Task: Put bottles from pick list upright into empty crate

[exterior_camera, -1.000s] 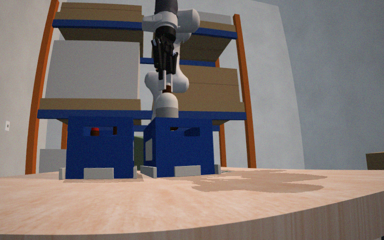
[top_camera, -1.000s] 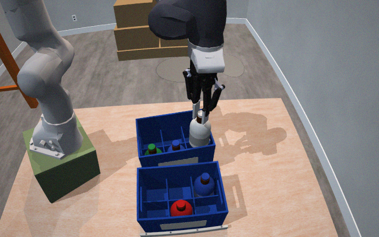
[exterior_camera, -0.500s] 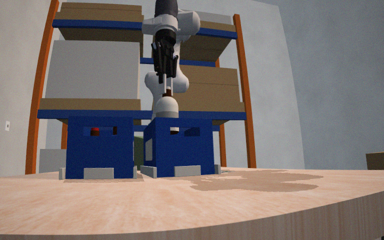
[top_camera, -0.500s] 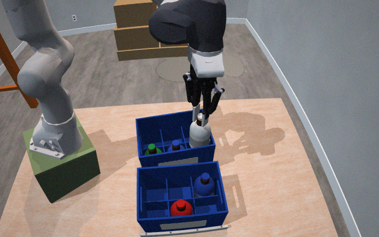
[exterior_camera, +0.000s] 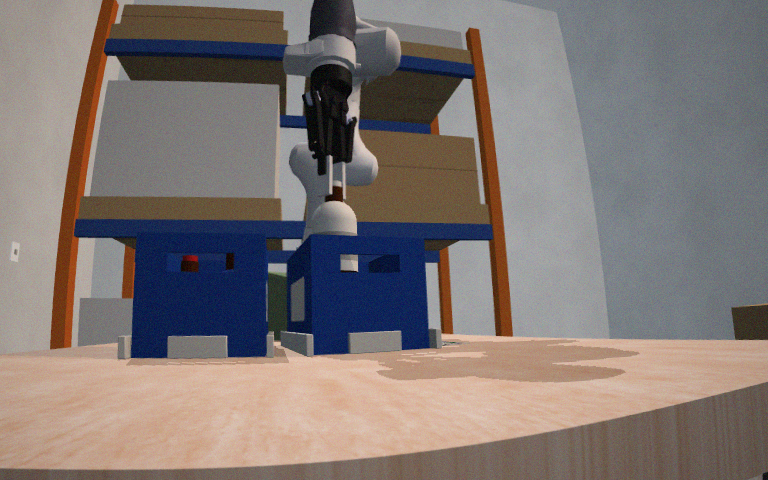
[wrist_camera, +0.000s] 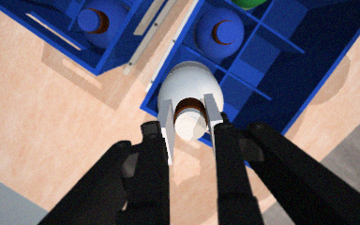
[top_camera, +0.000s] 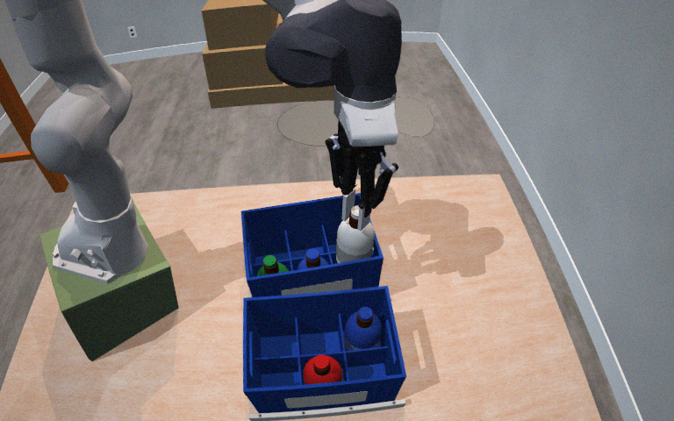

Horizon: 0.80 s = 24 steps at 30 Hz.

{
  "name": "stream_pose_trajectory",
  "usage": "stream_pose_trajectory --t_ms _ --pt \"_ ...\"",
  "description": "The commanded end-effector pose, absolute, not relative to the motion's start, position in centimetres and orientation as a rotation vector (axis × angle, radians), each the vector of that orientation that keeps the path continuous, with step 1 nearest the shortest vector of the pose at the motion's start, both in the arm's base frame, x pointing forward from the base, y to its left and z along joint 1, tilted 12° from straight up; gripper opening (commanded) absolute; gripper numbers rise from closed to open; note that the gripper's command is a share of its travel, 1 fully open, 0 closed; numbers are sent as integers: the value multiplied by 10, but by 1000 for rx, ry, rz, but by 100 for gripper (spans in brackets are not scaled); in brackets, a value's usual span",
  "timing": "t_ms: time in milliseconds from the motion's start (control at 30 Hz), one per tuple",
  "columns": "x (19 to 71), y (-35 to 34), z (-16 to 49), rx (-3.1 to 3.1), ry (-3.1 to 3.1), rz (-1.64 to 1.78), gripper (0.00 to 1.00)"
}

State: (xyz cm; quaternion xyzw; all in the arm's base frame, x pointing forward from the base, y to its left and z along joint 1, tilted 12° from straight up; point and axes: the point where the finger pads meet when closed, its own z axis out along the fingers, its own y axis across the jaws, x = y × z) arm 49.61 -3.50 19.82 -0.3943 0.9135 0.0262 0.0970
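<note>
In the top view, the pale arm point(top_camera: 89, 118) point(exterior_camera: 365, 164) rises from its base point(top_camera: 121, 243) by the tabletop's left edge. Its dark wrist point(top_camera: 368, 54) point(exterior_camera: 332, 19) bends over toward the far edge; the end effector point(top_camera: 354, 216) point(exterior_camera: 337, 189) point(wrist_camera: 189, 111) points down, fingers point(top_camera: 348, 205) point(exterior_camera: 343, 181) clamped, narrowly apart.

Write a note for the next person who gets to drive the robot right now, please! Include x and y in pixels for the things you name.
Hand point(top_camera: 354, 210) point(exterior_camera: 336, 196) point(wrist_camera: 189, 111): shut on the neck of the white bottle point(top_camera: 354, 240) point(exterior_camera: 334, 219) point(wrist_camera: 192, 84), which is upright and partly down in a corner compartment of the far crate point(top_camera: 312, 281) point(exterior_camera: 368, 294).
Far crate: also holds a green bottle point(top_camera: 270, 270) and a blue bottle point(top_camera: 312, 259) point(wrist_camera: 219, 33).
Near crate point(top_camera: 268, 396) point(exterior_camera: 198, 305): one blue bottle point(top_camera: 363, 330) point(wrist_camera: 103, 23), one red bottle point(top_camera: 322, 372).
Done: green and blue stand in the far crate.
Left: finish lowering white, let go, then check the pick list; its lines can't be read here.
</note>
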Motion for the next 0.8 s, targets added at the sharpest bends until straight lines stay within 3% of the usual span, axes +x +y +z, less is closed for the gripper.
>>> stream_pose_trajectory --t_ms 0,767 --pt "502 -34 200 -1168 2688 67 0" --pt "505 -32 179 -1168 2688 67 0"
